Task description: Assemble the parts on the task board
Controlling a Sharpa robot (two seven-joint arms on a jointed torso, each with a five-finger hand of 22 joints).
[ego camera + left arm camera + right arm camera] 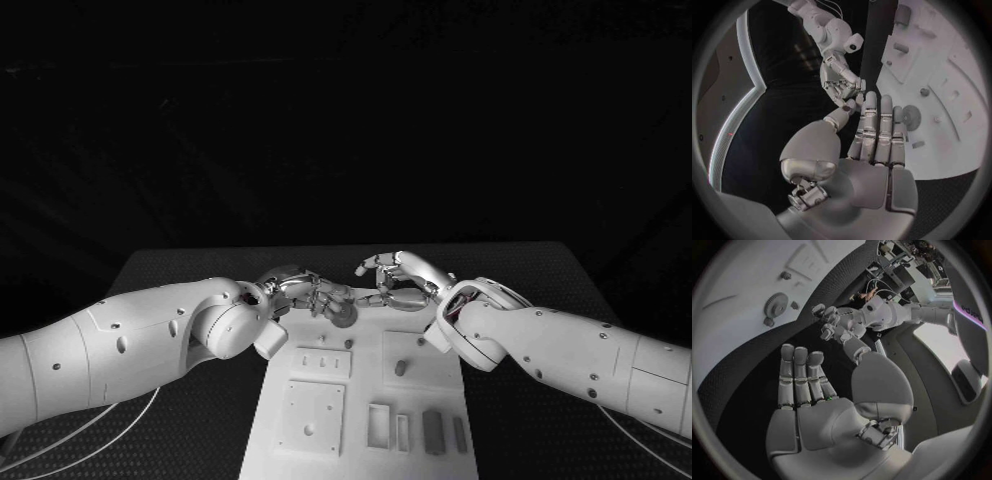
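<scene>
Both my hands hung over the far end of the task board (361,440), close together, the left holding a small part. My left hand (873,150) had its fingers straight and side by side, the part held between thumb and finger. My right hand (817,390) looked flat, open, empty. The board lay mid-counter (188,265), running toward the near edge, w/ slots and blocks on its near half. One part, a small gear (911,116), sat on the board near its far end, just beside my left fingertips (879,102); a peg-like part (786,275) stood near it.

Risks, as I judged them: hands so near each other could clash if both reached at once. Gear lay flat, so a grab from above could skid it off the far end. Couldn't tell if the gear was already seated.
</scene>
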